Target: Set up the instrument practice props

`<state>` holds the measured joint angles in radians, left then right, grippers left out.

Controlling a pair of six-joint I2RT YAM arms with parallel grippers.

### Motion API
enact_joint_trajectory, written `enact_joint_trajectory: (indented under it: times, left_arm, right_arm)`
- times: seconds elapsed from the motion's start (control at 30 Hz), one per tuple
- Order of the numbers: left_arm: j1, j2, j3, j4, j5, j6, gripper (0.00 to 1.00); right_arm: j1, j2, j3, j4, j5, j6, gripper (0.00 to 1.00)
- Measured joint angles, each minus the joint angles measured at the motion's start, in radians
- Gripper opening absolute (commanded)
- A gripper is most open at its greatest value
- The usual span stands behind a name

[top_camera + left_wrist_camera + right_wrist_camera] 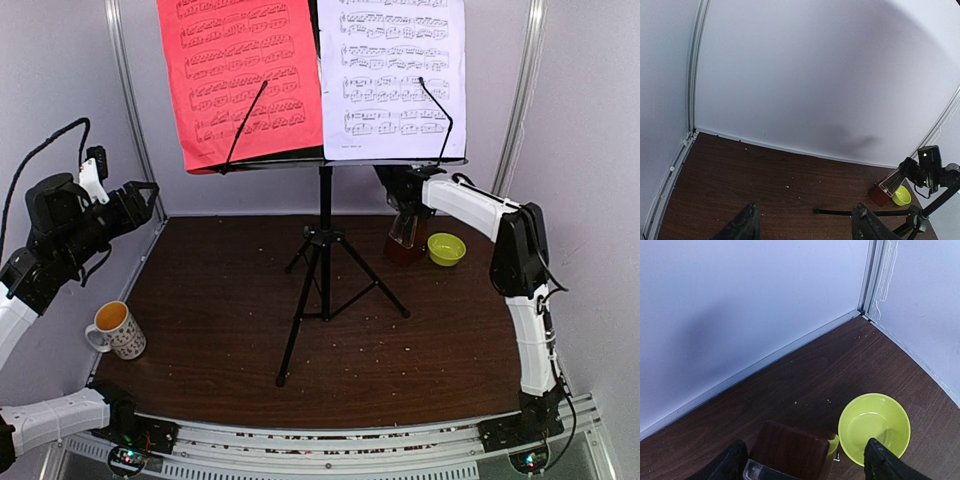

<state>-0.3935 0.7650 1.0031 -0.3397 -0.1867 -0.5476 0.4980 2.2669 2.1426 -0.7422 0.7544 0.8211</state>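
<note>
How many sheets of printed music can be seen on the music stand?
2. The red sheet rests on the left half of the music stand, and the white sheet on the right half, side by side. Another sheet behind them could be hidden.

— How is the scene lit?
— Brightly and evenly; soft grey shadows are thrown on the white wall (850, 142).
— And sharpness?
— Straight wall seams (691, 75) are bent near wrist-view edges; little blur is seen.

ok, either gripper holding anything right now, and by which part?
Nothing is held. The left gripper is open and empty. The right gripper straddles the metronome, jaws open, fingers clear of its sides.
</note>
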Motion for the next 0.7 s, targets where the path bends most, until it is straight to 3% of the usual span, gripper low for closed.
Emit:
enact_joint_trajectory:
  times: [0.33,0.7]
  left_arm:
    - [0.0,-0.022,0.0,-0.003,-0.017,0.01,0.65]
    - [0.0,-0.023,0.0,-0.004,-0.016,0.016,0.64]
  right_arm:
    - [0.002,0.003,-0.013,0.031,-0.001,-0.024,0.54]
    - [0.006,-0.122,-0.223,0.178,-0.062,-0.13,0.42]
